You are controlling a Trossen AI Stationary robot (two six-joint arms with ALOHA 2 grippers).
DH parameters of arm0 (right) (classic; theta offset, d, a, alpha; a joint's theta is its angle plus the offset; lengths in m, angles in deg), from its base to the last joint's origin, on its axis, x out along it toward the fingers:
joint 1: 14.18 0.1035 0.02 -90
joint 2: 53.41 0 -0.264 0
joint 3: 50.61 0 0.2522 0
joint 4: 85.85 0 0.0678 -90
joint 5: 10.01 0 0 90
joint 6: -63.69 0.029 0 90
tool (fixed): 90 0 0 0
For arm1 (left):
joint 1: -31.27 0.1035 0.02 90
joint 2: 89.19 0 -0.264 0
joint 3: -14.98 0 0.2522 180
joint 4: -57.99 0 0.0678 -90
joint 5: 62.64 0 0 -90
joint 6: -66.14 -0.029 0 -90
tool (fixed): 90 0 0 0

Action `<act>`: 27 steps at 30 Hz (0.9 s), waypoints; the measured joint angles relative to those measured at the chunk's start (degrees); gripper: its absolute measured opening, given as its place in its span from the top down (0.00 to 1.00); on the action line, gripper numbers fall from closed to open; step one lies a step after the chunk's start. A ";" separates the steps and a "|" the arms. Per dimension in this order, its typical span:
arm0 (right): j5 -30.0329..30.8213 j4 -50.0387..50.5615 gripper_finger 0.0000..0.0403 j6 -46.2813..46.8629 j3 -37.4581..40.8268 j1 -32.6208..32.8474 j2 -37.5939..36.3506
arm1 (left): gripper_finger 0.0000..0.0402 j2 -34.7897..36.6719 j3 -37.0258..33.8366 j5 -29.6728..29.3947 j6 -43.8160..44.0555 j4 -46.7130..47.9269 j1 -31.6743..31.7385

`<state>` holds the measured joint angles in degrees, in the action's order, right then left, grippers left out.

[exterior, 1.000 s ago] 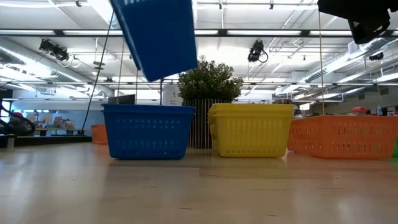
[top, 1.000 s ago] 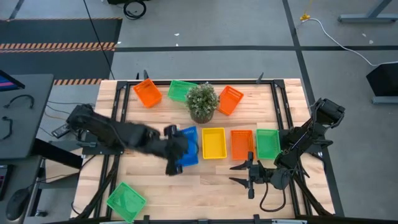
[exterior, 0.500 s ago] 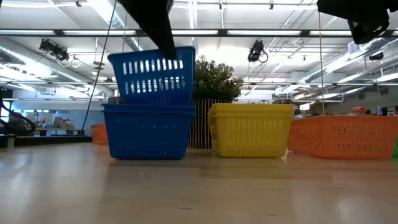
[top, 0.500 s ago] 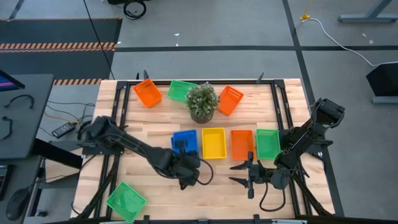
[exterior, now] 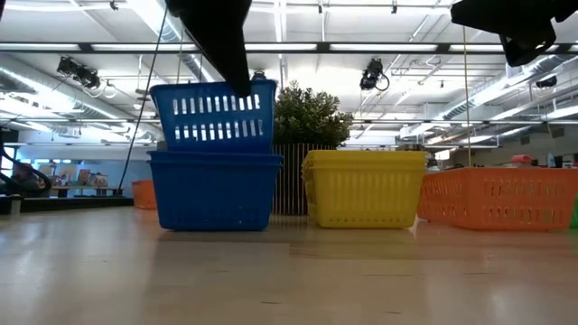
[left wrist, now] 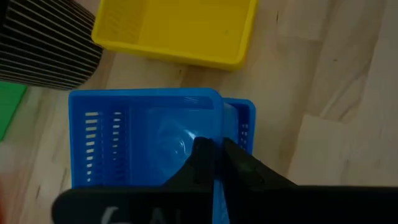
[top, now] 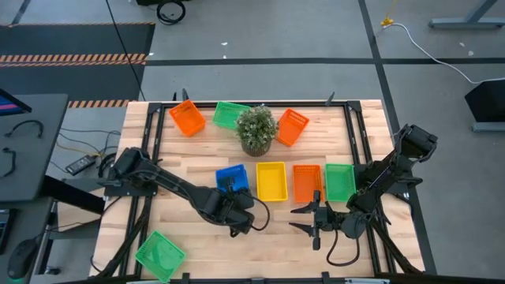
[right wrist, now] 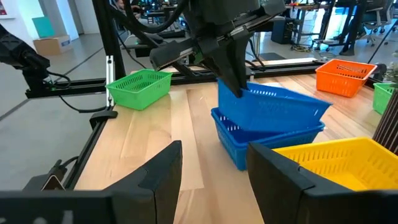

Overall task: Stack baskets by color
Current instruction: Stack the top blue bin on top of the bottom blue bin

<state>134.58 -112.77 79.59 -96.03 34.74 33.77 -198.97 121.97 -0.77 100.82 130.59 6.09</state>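
Observation:
Two blue baskets stand left of a yellow basket [top: 271,181]. The lower blue basket [exterior: 215,191] rests on the table. The upper blue basket [exterior: 217,116] sits partly inside it, its near end higher than its far end [right wrist: 311,112]. My left gripper [left wrist: 216,155] reaches in from the near side and is shut on the upper basket. Near the front edge, my right gripper [top: 296,220] waits open, pointing toward the table's left, with nothing between its fingers. My left gripper pinches the upper blue basket's near end wall [left wrist: 219,127], one finger inside the basket and one outside. The fingers slant down from the near side. The basket is tilted, its near end held up and its far end down in the lower blue basket.
An orange basket [top: 307,182] and a green basket [top: 339,181] continue the row right of the yellow one. A potted plant [top: 257,130] stands behind the row, with an orange [top: 187,117], a green [top: 230,115] and another orange basket [top: 291,126] at the back. One green basket [top: 160,255] lies near left.
My left gripper has come down with the upper blue basket. A second ago that basket hung high and steeply tipped above the lower blue basket; now it sits partly inside it, close to level from side to side. The gripper has stayed shut on it.

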 joint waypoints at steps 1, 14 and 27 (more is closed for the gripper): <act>0.00 0.01 0.55 0.00 0.00 0.00 -0.01 | 0.96 -0.01 0.00 0.14 0.00 0.06 -0.01; -0.24 0.27 0.55 0.25 -0.04 0.07 0.01 | 0.86 -3.57 0.00 -1.03 -0.55 -0.91 1.06; -0.24 0.52 0.55 0.42 -0.04 0.07 0.02 | 0.51 -0.26 1.39 2.05 -2.19 0.87 1.28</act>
<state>134.34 -112.25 80.00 -96.07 34.81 33.79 -199.23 123.36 1.28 98.63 131.46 7.37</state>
